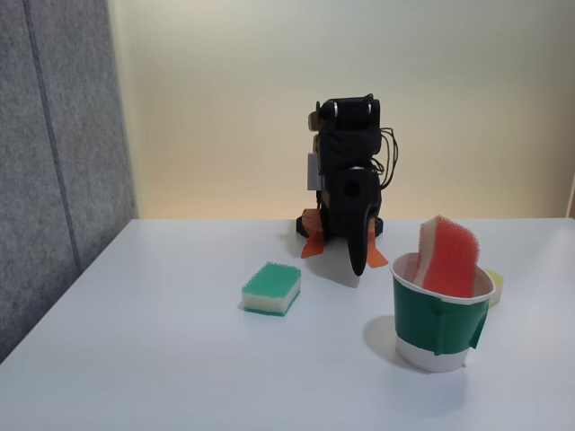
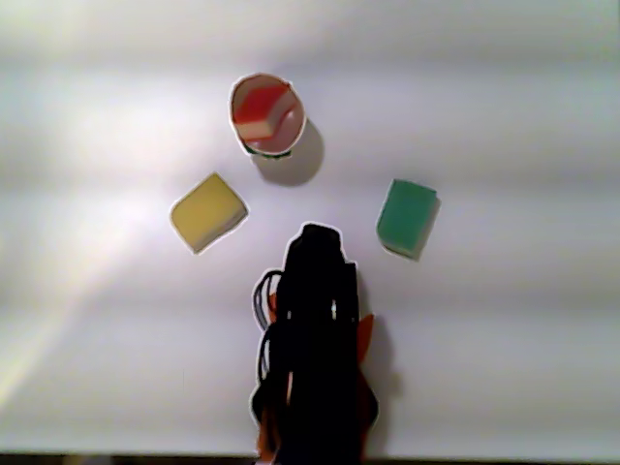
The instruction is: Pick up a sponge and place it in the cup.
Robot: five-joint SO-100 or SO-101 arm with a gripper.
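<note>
Scanning the fixed view left to right: green sponge [image 1: 271, 288], folded arm with claw [image 1: 358, 266] pointed down at the table, then cup [image 1: 440, 312] at roughly 4 o'clock from the claw. Sponge [image 1: 449, 256] is seen standing on end inside the cup, long axis near upright, red face tilted. Claw state cannot be told; nothing is held. Placement is judged done.

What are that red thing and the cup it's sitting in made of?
The sponge looks like soft foam: a fuzzy red scouring face on a pale cream body, matte throughout. The cup seems to be white paper with a rolled rim, wrapped in a dark green band, possibly tape, whose loose end sticks out at the side.
</note>
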